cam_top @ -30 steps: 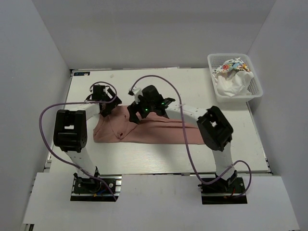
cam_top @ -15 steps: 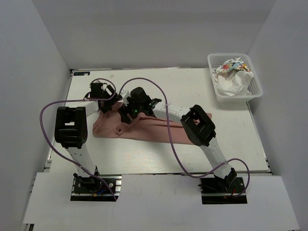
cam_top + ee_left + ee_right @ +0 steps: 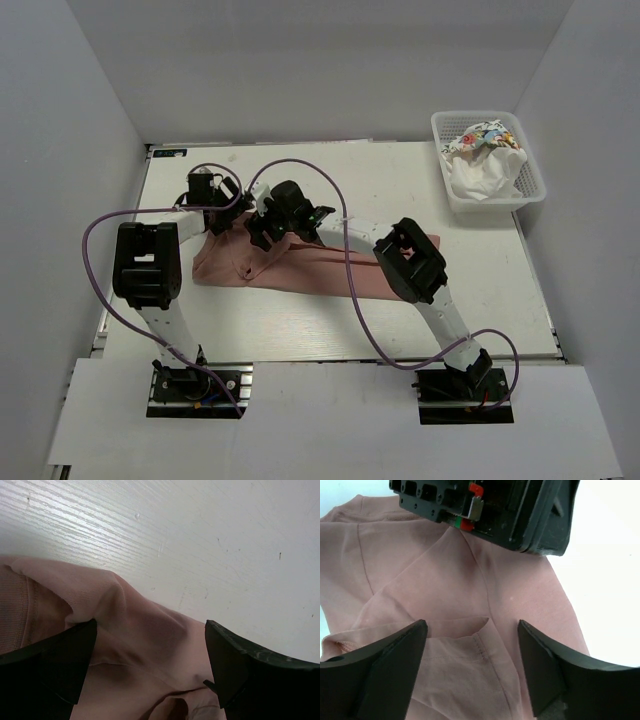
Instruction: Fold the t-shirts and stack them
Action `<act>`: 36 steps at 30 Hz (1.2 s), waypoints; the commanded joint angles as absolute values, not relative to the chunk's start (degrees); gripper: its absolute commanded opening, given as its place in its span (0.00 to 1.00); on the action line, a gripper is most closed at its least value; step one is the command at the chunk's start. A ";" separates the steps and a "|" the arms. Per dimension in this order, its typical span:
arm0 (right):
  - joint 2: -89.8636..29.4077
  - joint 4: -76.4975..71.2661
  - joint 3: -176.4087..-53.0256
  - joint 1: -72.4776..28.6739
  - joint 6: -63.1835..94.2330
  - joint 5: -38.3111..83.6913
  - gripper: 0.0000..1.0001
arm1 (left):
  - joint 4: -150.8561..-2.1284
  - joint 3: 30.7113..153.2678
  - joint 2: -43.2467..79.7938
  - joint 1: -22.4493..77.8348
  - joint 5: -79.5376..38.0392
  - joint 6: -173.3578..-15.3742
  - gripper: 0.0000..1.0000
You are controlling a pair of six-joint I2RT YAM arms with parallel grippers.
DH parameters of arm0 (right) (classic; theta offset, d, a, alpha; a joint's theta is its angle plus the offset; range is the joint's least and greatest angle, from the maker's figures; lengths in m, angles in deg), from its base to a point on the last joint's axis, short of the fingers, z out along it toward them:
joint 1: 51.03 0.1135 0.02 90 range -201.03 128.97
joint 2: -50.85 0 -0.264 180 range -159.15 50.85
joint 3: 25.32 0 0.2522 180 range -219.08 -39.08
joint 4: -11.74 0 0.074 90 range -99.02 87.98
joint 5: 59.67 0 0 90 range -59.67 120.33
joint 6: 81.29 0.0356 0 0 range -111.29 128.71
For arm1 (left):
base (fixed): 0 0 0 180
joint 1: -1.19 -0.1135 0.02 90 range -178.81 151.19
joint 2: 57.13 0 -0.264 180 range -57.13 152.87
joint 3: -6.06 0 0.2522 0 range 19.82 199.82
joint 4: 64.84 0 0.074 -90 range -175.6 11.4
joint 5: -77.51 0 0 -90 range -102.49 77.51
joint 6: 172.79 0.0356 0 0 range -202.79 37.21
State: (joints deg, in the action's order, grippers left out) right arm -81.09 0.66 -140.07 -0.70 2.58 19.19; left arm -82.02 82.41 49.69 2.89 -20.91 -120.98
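A dusty pink t-shirt (image 3: pixel 300 275) lies on the table as a long, rumpled strip. My left gripper (image 3: pixel 218 212) is low over its far left end. In the left wrist view this gripper (image 3: pixel 150 665) is open, with bunched pink cloth (image 3: pixel 130 630) lying between the fingers (image 3: pixel 235 670). My right gripper (image 3: pixel 262 232) sits just right of the left one. It is open too (image 3: pixel 472 665), straddling a stitched hem corner (image 3: pixel 482 630) of the pink t-shirt (image 3: pixel 445 580). More t-shirts (image 3: pixel 480 165), white and one with a multicoloured print, are crumpled in the basket.
The white lattice basket (image 3: pixel 532 190) stands at the table's far right corner. Purple cables (image 3: pixel 352 290) loop from both arms over the shirt and the table. The left gripper's black body (image 3: pixel 485 510) fills the top of the right wrist view, very close.
My right arm has swung left along the shirt, bringing its gripper next to the left one. The left gripper has shifted slightly toward the far edge. The shirt's left end has bunched a little.
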 commanded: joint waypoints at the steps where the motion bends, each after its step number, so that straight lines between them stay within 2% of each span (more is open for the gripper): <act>1: -81.60 2.03 -139.37 -0.14 2.21 17.94 0.78 | -87.91 80.11 50.18 2.78 -20.13 -119.96 1.00; 2: -81.51 1.94 -139.45 -0.14 2.29 17.85 0.75 | -87.91 80.64 50.18 2.78 -20.13 -119.96 1.00; 3: -81.42 1.33 -139.02 0.21 2.21 17.85 0.66 | -88.43 80.64 50.18 2.78 -19.61 -119.96 1.00; 6: -79.23 1.84 -137.18 0.39 2.03 18.46 0.50 | -88.44 81.16 50.18 2.78 -19.09 -119.96 1.00; 7: -78.27 1.93 -135.69 0.39 1.94 18.64 0.39 | -88.44 81.17 50.18 2.78 -19.08 -119.96 1.00; 9: -76.51 2.02 -134.89 0.56 2.55 19.17 0.28 | -88.44 81.17 49.66 2.78 -19.08 -119.96 1.00; 10: -75.72 2.02 -133.06 0.39 2.73 19.52 0.12 | -89.05 81.17 49.65 2.78 -18.56 -119.96 1.00; 11: -75.10 2.54 -132.17 0.47 3.17 19.69 0.01 | -89.05 81.17 49.65 2.78 -17.86 -119.96 1.00; 19: -58.93 10.19 -112.31 1.09 6.25 17.41 0.00 | -89.58 81.70 49.65 2.78 -16.71 -119.44 1.00; 23: -51.74 10.90 -101.69 1.18 10.01 16.80 0.21 | -89.58 81.70 49.65 2.78 -16.71 -119.44 1.00; 26: -47.16 10.64 -93.88 1.00 13.01 18.55 0.30 | -90.11 81.17 49.65 2.78 -16.71 -118.91 1.00; 27: -46.28 10.46 -92.88 1.00 13.71 18.55 0.40 | -90.11 81.17 49.65 2.78 -16.71 -118.39 1.00; 28: -44.09 10.29 -91.04 1.09 14.76 19.16 0.57 | -90.11 81.78 49.65 2.78 -16.71 -118.38 1.00; 29: -42.15 10.37 -89.98 1.09 15.30 19.87 0.90 | -90.63 81.78 49.65 2.78 -16.71 -118.38 1.00; 33: -37.05 10.81 -87.16 1.00 16.35 22.24 0.90 | -90.64 82.93 48.60 2.78 -18.72 -116.37 1.00; 36: -37.03 12.83 -89.87 0.74 18.46 24.35 0.90 | -91.69 84.16 46.24 3.91 -18.56 -114.96 1.00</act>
